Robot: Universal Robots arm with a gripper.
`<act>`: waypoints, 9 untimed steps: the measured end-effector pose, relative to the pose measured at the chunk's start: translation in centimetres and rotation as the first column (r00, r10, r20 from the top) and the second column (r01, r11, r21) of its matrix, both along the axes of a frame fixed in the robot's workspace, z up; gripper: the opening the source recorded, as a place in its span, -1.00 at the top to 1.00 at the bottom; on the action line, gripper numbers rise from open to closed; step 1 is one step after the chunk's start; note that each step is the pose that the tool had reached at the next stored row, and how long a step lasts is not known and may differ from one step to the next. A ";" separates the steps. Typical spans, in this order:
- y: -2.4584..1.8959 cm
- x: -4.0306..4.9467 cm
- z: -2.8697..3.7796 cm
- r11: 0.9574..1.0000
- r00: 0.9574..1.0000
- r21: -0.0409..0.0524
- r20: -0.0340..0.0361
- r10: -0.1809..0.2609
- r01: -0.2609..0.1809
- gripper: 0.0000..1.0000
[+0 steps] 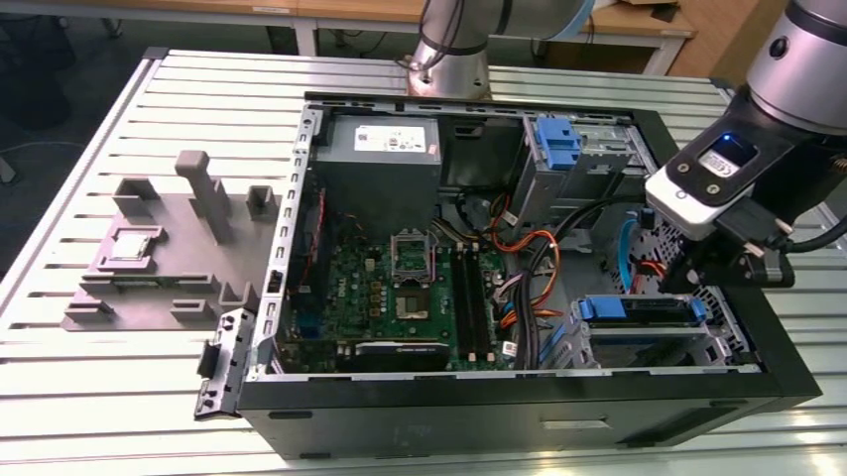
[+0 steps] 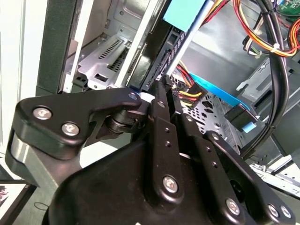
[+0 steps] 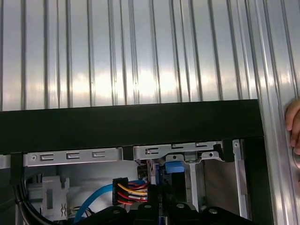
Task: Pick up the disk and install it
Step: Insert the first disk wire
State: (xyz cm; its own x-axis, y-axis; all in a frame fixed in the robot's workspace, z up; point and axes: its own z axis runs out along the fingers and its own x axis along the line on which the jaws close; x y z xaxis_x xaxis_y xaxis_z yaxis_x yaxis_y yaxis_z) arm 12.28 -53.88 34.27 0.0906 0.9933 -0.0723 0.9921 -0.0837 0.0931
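Note:
My gripper (image 1: 721, 273) hangs low inside the open computer case (image 1: 530, 397), close to the wall on the exterior view's right. In both wrist views a thin slab sits edge-on in the bay beside the fingers: the disk (image 2: 161, 51), dark on its side with a light blue end (image 3: 173, 167). The gripper (image 2: 154, 91) is shut on nothing. Ahead of it stands the metal drive cage (image 3: 178, 151) under the case's black rim. In the exterior view the disk shows in the bay.
A blue-railed carrier (image 1: 642, 309) lies in the bay by the front wall. A blue latch piece (image 1: 560, 144), grey power supply (image 1: 384, 144), motherboard (image 1: 411, 278) and loose cables (image 1: 530, 268) crowd the case. A grey fixture (image 1: 173, 248) sits outside. A hand (image 3: 293, 126) rests beside the case.

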 end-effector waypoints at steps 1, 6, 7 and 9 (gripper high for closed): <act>-0.08 0.00 0.00 1.000 1.000 0.003 0.001 0.000 0.000 0.66; -0.35 -0.08 -0.11 1.000 1.000 0.022 0.012 0.000 0.000 0.66; -0.43 -0.09 -0.15 1.000 1.000 0.023 0.013 0.000 0.000 0.66; -0.61 -0.14 -0.22 1.000 1.000 0.024 0.015 0.000 0.000 0.66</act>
State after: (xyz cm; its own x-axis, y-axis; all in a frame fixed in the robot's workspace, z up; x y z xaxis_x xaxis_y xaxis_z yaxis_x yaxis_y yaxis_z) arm 12.15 -54.50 34.05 0.0915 0.9947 -0.0469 0.9907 -0.0861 0.1057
